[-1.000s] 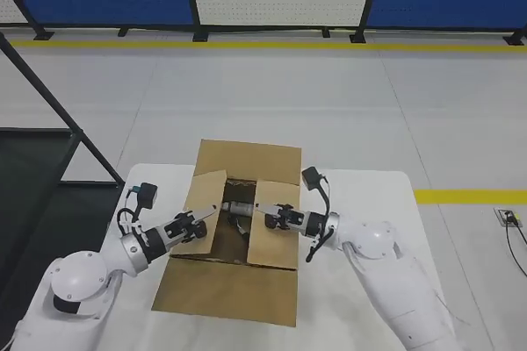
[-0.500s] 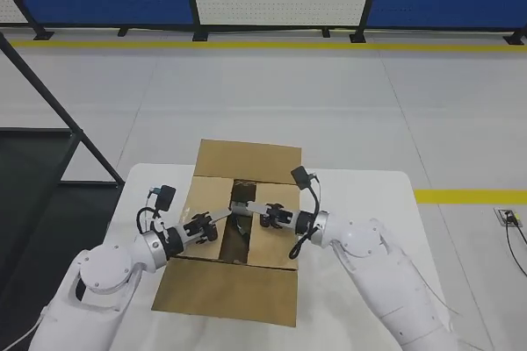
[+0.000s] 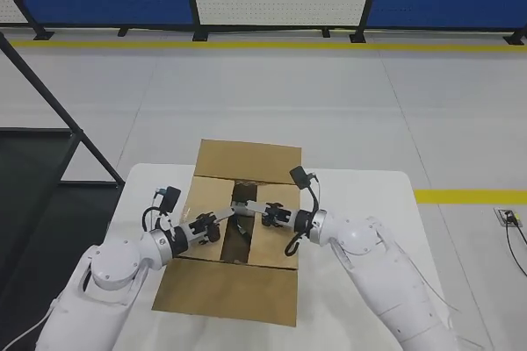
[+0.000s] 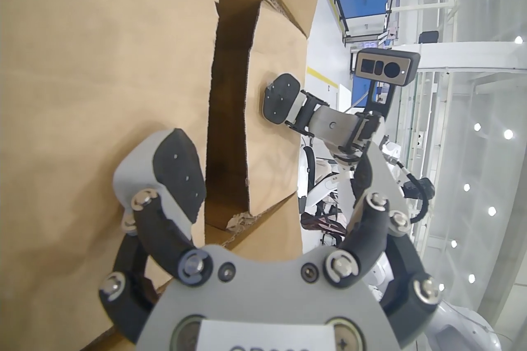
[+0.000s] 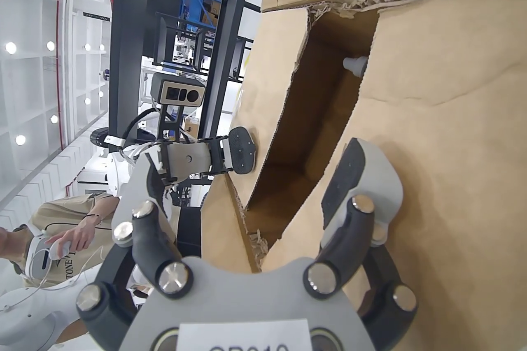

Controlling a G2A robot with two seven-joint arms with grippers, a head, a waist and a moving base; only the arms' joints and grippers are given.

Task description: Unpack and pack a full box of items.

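Compared with a second ago: found both inner flaps of the cardboard box pushed from half-raised to nearly flat. Found the opening narrowed to a slit and both arms drawn in toward the box middle.

Top view. Located the box at the middle of the white worktop, with its long outer flaps folded out front and back. Noted the left inner flap and right inner flap lying close to level, with a dark gap between them. Placed the left claw over the left flap's inner edge and the right claw over the right flap's inner edge, tips near each other across the gap. Could not make out the contents from here. Noted a black frame beside the worktop on the robot's left.

Left wrist view. Found the left claw spread, one pad lying flat on the left flap, the other finger clear of the cardboard. Pinching nothing. Saw the right claw farther off, a pad pressed against the right flap just beyond the gap. Noted torn corrugated edges at the gap's ends.

Right wrist view. Found the right claw spread as well, one pad resting on the right flap, the other finger off the cardboard. Gripping nothing. Saw a small white nozzle-shaped item inside the box, partly hidden under the right flap's edge. Saw the left claw's pad against the left flap across the gap.
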